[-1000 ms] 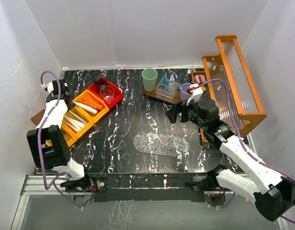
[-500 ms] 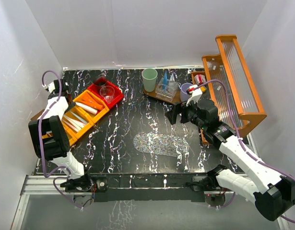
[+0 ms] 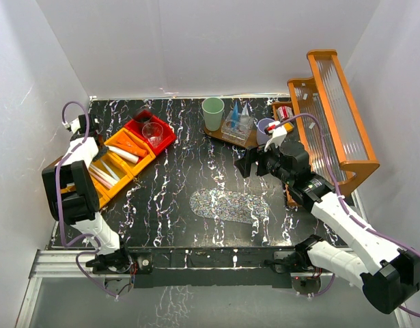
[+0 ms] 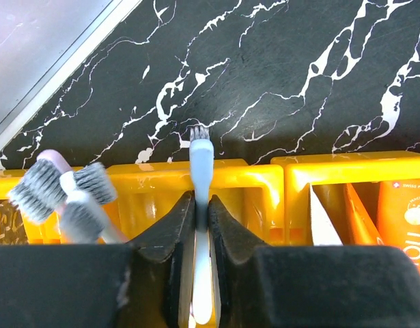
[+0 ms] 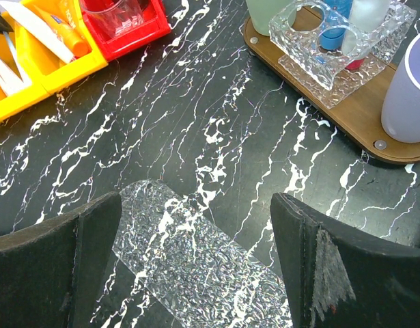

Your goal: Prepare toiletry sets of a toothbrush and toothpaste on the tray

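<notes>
- Toothbrush (image 4: 200, 147): a pale one rises out of a yellow bin (image 4: 155, 181) at the far left of the top view. In the left wrist view its grey bristle head pokes past the bin's edge, over the tabletop (image 4: 298, 61).
- Left gripper (image 4: 201, 205): clamped on that toothbrush's handle, with a finger pressed against each side.
- Other toothbrushes (image 4: 63, 195) with grey bristles lean in the compartment at the left of the left wrist view. An orange tube (image 4: 404, 229) lies in the compartment at the right edge.
- Red bin (image 3: 136, 125): sits at the upper end of the yellow row, upper left of the top view, with a glass cup (image 3: 153, 132) standing in it.
- Clear oval tray (image 3: 227, 206): lies flat on the tabletop, lower middle of the top view.
- Wooden tray (image 5: 346, 119): upper middle of the top view. It carries, left to right, a green cup (image 3: 212, 109), a clear holder (image 5: 332, 48) with a blue tube (image 3: 235, 111) and a pale tube (image 3: 245, 109) upright in it, and a lilac cup (image 3: 264, 128).
- Right gripper (image 5: 196, 205): fingers wide apart and holding nothing. It hangs above the tabletop between the wooden tray and the clear oval tray, and the oval's upper end shows between the fingers in the right wrist view.
- Orange rack (image 3: 332, 116): stands along the right edge of the tabletop.
</notes>
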Robot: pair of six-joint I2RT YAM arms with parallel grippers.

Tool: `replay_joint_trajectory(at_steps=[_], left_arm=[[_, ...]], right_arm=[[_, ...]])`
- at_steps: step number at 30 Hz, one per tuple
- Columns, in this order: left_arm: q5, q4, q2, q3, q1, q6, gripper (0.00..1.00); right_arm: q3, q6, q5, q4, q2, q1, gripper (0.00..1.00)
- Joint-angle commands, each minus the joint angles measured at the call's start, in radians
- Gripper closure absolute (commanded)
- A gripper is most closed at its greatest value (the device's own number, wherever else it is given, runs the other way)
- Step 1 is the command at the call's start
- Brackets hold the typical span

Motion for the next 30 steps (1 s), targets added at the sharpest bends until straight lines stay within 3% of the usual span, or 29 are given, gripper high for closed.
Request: replay_joint_trajectory(at_steps=[1, 5, 11, 14, 18, 21, 24, 26, 30], left_arm=[[-0.024, 0.0, -0.014, 0.036, 0.004, 0.004, 0.92], [-0.026, -0.012, -0.051, 0.053, 0.005, 0.008, 1.0], [0.092, -0.035, -0.176, 0.124, 0.003, 0.037, 1.0], [0.276, 0.004, -0.267, 0.121, 0.003, 0.074, 1.0], [0.646, 0.155, -0.41, 0.038, 0.003, 0.1, 1.0], [0.994, 0.379, -0.477, -0.071, 0.002, 0.023, 1.0], [1.277, 0.732, -0.52, -0.205, -0.046, -0.15, 1.0], [1.359, 0.844, -0.537, -0.24, -0.136, -0.182, 1.0], [1.381, 0.821, -0.555, -0.241, -0.361, -0.115, 1.0]], right_arm=[[0.005, 0.004, -0.01, 0.062, -0.001, -0.001, 0.11], [0.009, 0.003, -0.009, 0.058, 0.002, -0.001, 0.11], [0.021, 0.002, -0.006, 0.046, 0.006, -0.001, 0.11], [0.029, 0.001, -0.02, 0.042, 0.01, -0.001, 0.1], [0.047, 0.009, -0.089, 0.045, 0.028, -0.001, 0.1], [0.075, 0.011, -0.236, 0.061, 0.054, -0.001, 0.11], [0.087, 0.062, -0.404, 0.137, 0.086, -0.001, 0.14], [0.089, 0.132, -0.517, 0.216, 0.105, -0.001, 0.21], [0.078, 0.285, -0.748, 0.433, 0.152, 0.0, 0.28]])
